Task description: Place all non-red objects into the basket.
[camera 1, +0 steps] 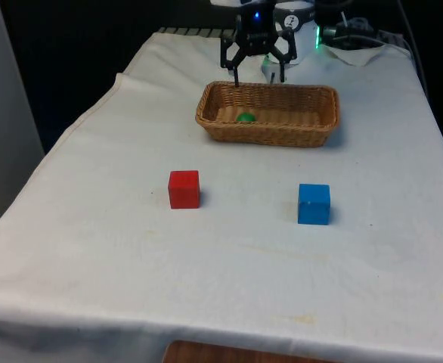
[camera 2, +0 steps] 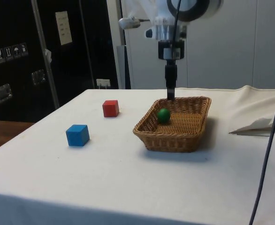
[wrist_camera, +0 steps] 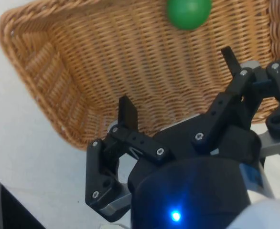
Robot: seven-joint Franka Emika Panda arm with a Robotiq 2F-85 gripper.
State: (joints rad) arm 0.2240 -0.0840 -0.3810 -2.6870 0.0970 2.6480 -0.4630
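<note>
A wicker basket (camera 1: pixel 312 134) (camera 2: pixel 175 138) (wrist_camera: pixel 44 71) stands at the far middle of the table. A green ball (camera 1: pixel 245 117) (camera 2: pixel 164 115) (wrist_camera: pixel 188 12) lies inside it, towards the front view's left. My black gripper (camera 1: pixel 259 73) (camera 2: pixel 170 96) (wrist_camera: pixel 178 81) hangs open just above the basket's far rim, with nothing between its fingers. A blue cube (camera 1: pixel 314 204) (camera 2: pixel 77 135) rests on the cloth nearer the front, on the front view's right. A red cube (camera 1: pixel 184 189) (camera 2: pixel 110 108) sits level with it on the front view's left.
The white cloth (camera 1: pixel 221 272) lies bare around the two cubes. Cables and white gear (camera 1: pixel 350 38) sit behind the basket at the far right. A folded ridge of cloth (camera 2: pixel 264 123) lies beside the basket in the side view.
</note>
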